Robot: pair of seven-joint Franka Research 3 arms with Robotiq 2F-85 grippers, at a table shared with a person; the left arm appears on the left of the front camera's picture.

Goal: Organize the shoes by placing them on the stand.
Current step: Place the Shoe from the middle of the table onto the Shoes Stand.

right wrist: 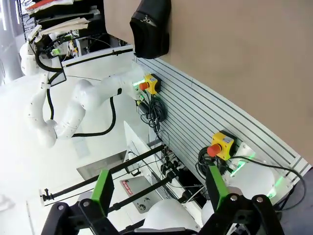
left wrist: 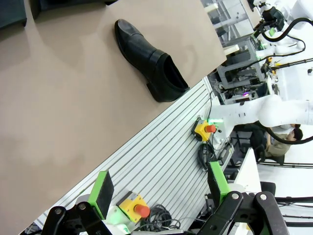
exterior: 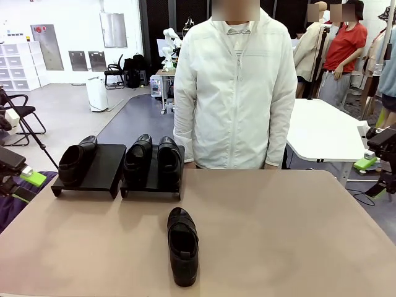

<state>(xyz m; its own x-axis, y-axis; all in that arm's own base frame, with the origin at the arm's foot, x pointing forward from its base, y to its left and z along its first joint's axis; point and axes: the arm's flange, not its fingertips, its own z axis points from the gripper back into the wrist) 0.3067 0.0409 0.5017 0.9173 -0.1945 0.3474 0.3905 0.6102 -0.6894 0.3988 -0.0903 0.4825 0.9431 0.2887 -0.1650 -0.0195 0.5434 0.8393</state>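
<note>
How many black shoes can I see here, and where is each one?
4. One shoe lies on the left stand section, two shoes sit side by side on the right section, and one shoe rests on the table.

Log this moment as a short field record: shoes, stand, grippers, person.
shoes on stand: three; one on the left section, a pair on the right section
shoe off stand: one, lying on the table near the robot's edge
left gripper: open, holding nothing, off the table's side
right gripper: open, holding nothing
person: standing at the far side
</note>
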